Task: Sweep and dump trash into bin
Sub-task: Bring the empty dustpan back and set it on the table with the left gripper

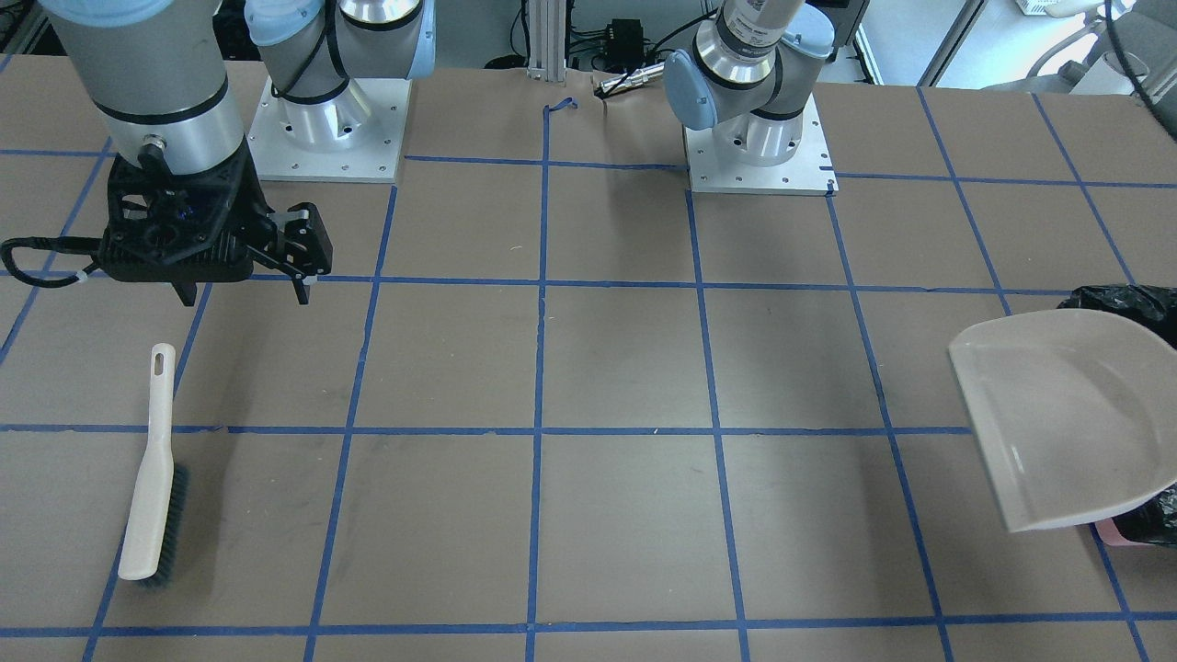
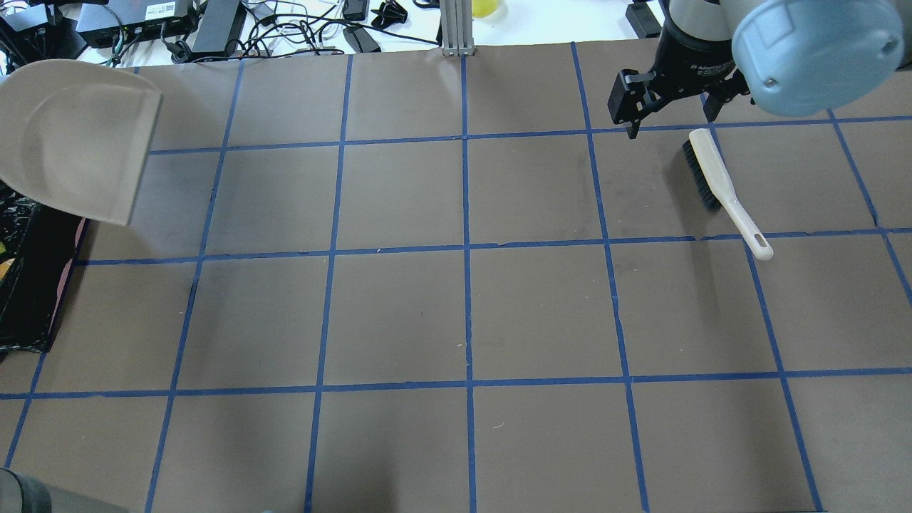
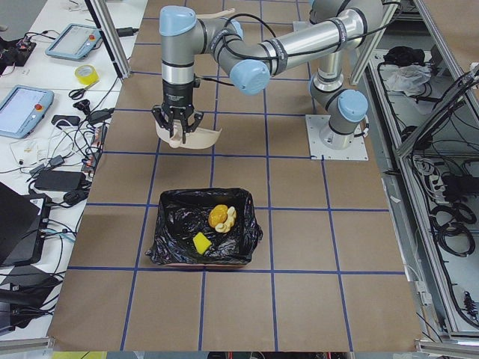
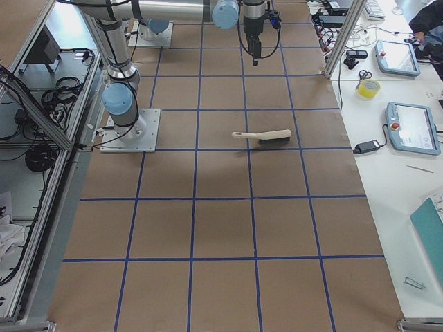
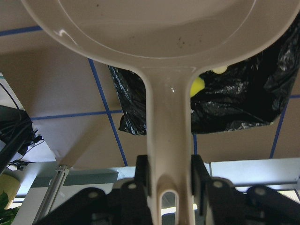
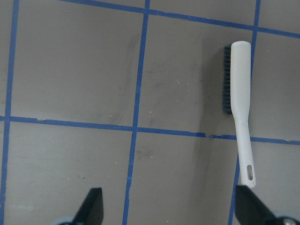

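My left gripper (image 5: 169, 176) is shut on the handle of the beige dustpan (image 1: 1057, 423), held up in the air beside the bin (image 3: 168, 228), and the pan looks empty. The pink bin with a black bag holds the trash: a golden-brown lump (image 3: 218, 217), a pale peel (image 3: 231, 218) and a yellow wedge (image 3: 202, 242). My right gripper (image 6: 169, 208) is open and empty, hanging above the table near the beige brush (image 6: 239, 103), which lies flat on the mat.
Brown mat with a blue tape grid covers the table (image 2: 463, 313). The arm bases (image 1: 759, 156) stand at the robot's edge. Cables and devices (image 2: 214, 28) lie past the far edge. The bin sits at the table's left end (image 2: 28, 285).
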Action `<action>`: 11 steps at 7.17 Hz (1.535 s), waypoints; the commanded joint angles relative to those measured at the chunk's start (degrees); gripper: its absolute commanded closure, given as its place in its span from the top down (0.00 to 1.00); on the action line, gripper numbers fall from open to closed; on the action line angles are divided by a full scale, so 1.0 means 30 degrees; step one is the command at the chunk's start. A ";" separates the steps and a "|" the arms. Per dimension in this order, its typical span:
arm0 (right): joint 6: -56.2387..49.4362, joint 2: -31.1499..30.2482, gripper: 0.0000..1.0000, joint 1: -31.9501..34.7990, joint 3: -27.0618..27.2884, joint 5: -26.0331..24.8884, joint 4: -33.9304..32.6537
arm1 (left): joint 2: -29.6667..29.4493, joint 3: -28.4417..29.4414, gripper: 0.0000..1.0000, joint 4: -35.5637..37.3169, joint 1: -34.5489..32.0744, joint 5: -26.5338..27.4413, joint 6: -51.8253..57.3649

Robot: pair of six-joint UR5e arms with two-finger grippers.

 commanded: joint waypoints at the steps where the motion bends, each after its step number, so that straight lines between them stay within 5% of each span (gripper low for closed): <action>1: 0.0035 -0.0781 1.00 0.0073 0.0034 0.1549 0.1664 | 0.0087 -0.0949 0.00 -0.0881 -0.2826 -0.0428 -0.4933; 3: 0.0384 -0.0782 1.00 0.0015 0.0412 0.2025 0.1962 | 0.0001 -0.1976 0.00 -0.0882 -0.5115 -0.2493 -0.8138; 5: 0.1733 -0.0724 1.00 -0.0015 0.0883 0.2026 0.1874 | -0.0963 -0.3382 0.00 -0.0328 -0.5153 -0.2889 -0.8061; 11: 0.1764 -0.0635 1.00 -0.0044 0.1089 0.2026 0.1786 | -0.4011 -0.3533 0.00 0.1948 -0.5124 -0.4296 -0.6019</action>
